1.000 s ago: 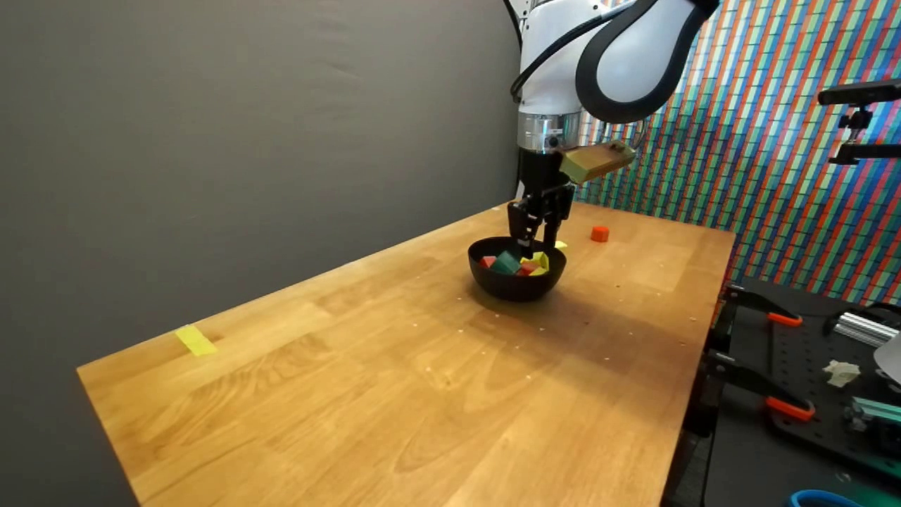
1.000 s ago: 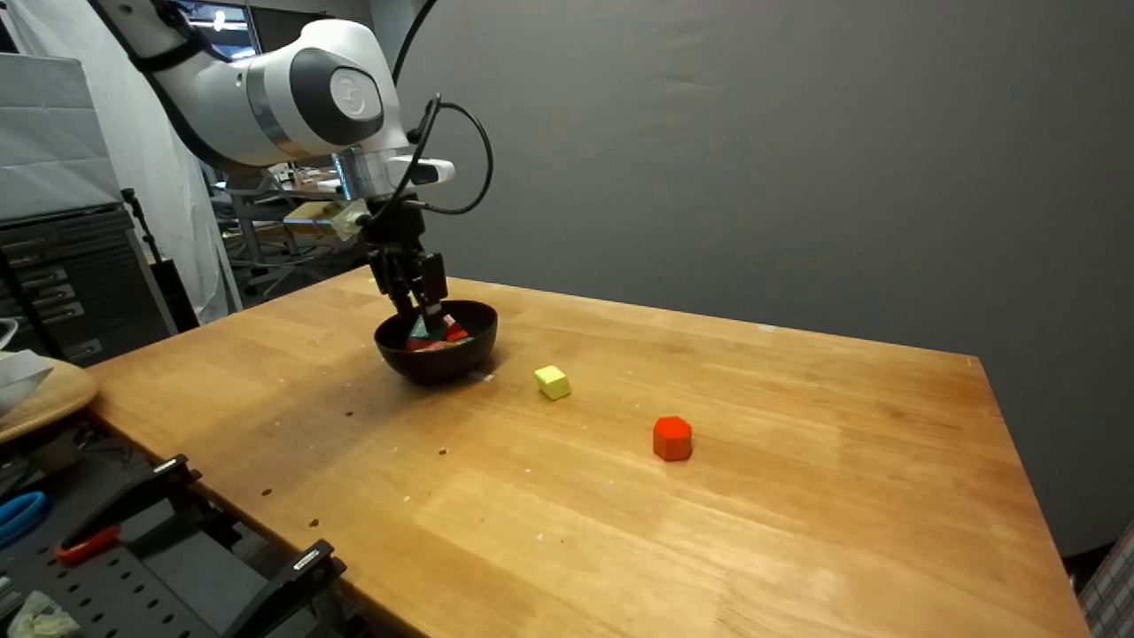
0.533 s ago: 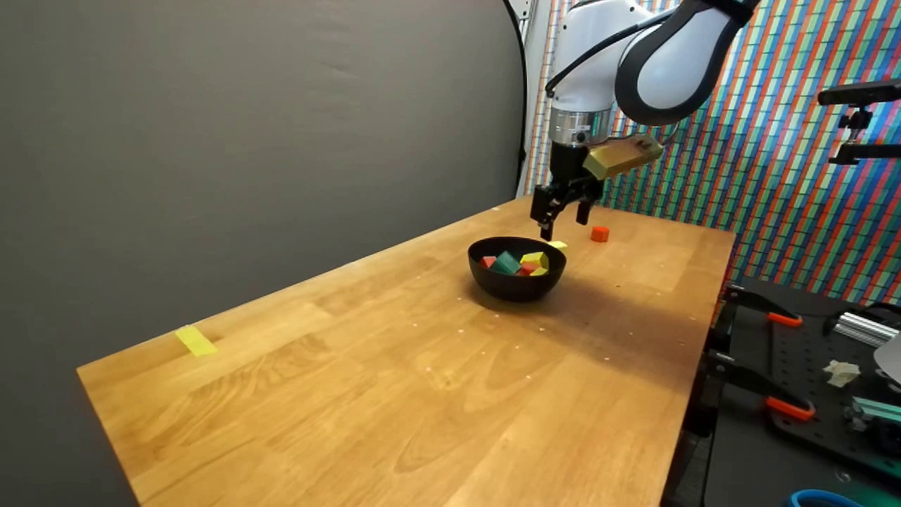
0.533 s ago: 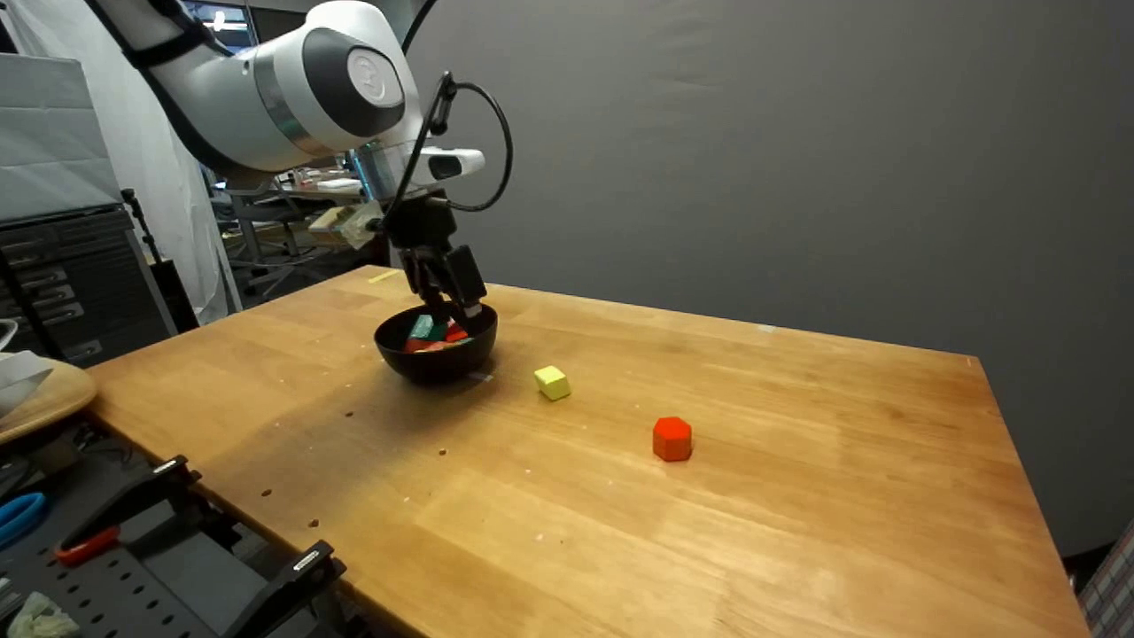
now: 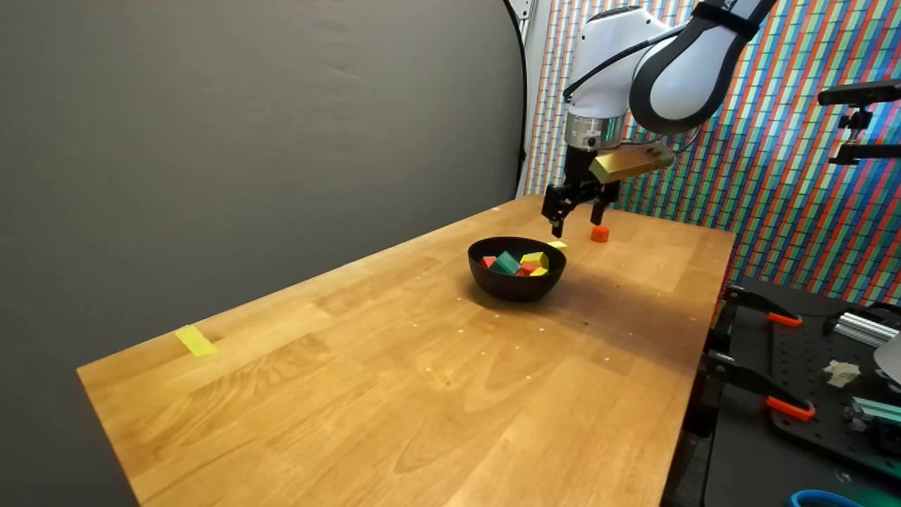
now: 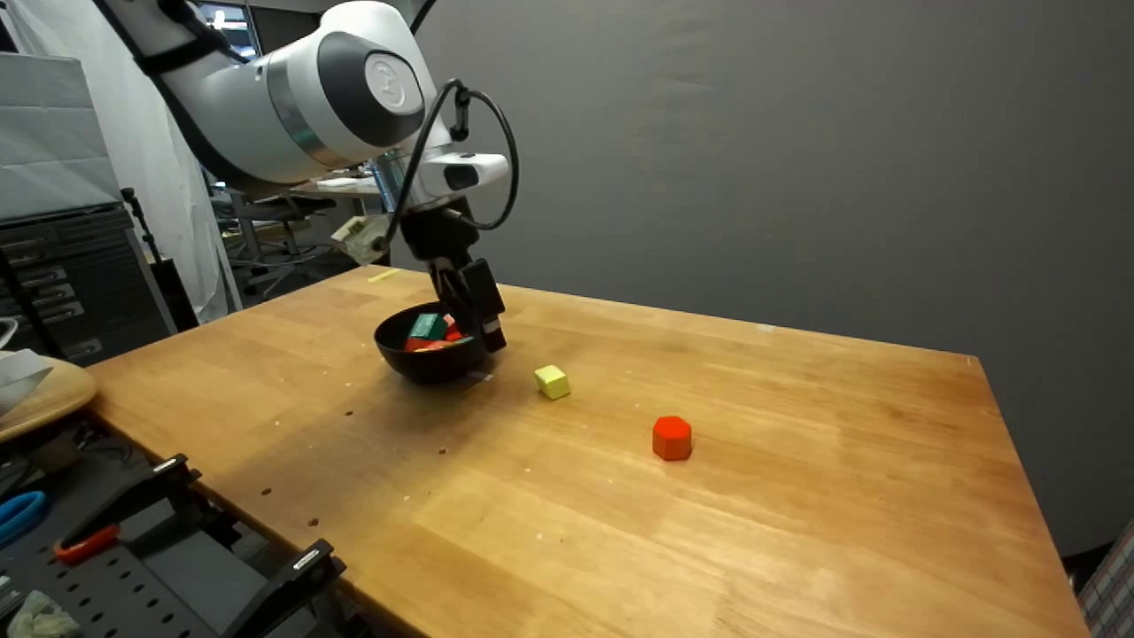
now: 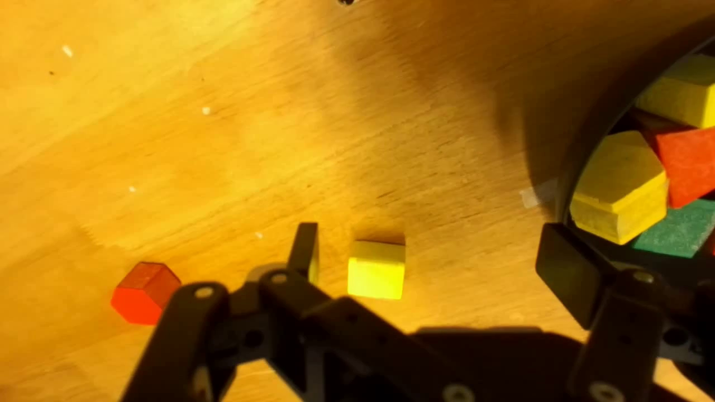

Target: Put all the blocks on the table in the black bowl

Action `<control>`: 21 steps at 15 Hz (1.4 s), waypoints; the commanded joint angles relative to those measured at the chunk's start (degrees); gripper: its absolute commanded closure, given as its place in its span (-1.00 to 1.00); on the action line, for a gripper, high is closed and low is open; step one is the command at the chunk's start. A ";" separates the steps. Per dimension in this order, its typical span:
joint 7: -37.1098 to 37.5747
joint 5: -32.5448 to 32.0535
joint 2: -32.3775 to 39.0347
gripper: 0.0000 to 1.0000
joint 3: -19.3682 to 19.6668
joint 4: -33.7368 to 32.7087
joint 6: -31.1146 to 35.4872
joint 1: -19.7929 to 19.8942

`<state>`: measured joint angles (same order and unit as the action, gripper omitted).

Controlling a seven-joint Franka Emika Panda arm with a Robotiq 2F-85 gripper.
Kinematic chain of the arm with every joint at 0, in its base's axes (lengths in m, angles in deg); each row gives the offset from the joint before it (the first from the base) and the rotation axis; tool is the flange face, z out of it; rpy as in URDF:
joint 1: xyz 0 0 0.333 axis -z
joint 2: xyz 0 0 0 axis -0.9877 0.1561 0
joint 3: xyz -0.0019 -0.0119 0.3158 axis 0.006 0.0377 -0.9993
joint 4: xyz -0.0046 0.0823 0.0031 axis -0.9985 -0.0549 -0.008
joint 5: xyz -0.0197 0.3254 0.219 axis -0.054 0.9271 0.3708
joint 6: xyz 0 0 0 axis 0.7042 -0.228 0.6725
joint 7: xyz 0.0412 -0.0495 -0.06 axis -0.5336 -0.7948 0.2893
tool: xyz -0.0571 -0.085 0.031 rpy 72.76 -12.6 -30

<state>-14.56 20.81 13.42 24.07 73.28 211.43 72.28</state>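
While jaws gape, blocks (image 5: 505,263) in black bowl (image 5: 516,287), arm emblem (image 6: 387,81) illegible

The place reads as a robotics lab. In an exterior view, a white and dark-grey jointed robot arm (image 6: 310,97) spans the upper left and a plain grey backdrop (image 6: 753,159) fills the upper right. Behind the arm are a dark chair (image 6: 282,210) and a pale-topped desk (image 6: 354,189); a dark drawer cabinet (image 6: 102,283) is at the left edge. In an exterior view, black, orange-handled clamps (image 5: 757,382) and a black perforated plate (image 5: 806,352) are at lower right, by a light-brown wood-grain table (image 5: 394,394).
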 commanded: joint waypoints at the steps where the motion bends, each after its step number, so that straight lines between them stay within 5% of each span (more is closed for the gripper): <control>1: -4.13 7.96 5.77 -1.00 -2.37 -6.63 0.52 3.38; 8: -10.78 14.88 16.72 -1.00 -1.16 -19.54 -1.41 4.26; 12: -12.78 12.36 19.54 -1.00 3.69 -20.35 -1.34 2.50; 17: -18.41 16.69 20.95 -1.00 1.03 -20.01 -0.15 4.82; 19: -20.80 18.87 20.72 -0.90 -0.71 -19.40 -0.27 5.76; 21: -22.84 21.37 20.58 -0.38 -2.38 -18.84 -0.33 6.80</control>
<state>-33.09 38.46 34.13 24.33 54.47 211.04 76.83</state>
